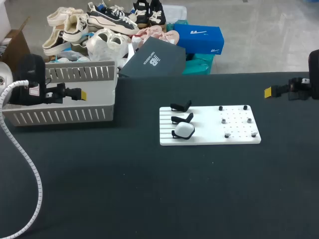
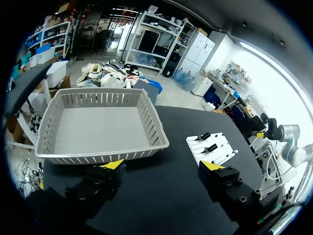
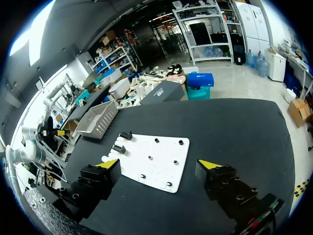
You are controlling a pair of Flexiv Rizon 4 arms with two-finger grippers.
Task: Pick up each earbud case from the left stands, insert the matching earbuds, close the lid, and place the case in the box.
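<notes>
Picking is not yet begun: left end effector [image 2: 163, 165] and right end effector [image 3: 159, 164] are open, empty; next, one should grasp the white rounded earbud case [image 1: 184, 130]

Black left tool [image 2: 163, 165] with yellow tips [image 2: 115, 164], white ribbed cable [image 1: 40, 191].

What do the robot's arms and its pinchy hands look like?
The left arm is white and rounded, with a black wrist and a ribbed white cable trailing from it. Only a black part of the right arm shows at the edge. The left gripper and right gripper each have two chunky black fingers with bright yellow tips.
</notes>
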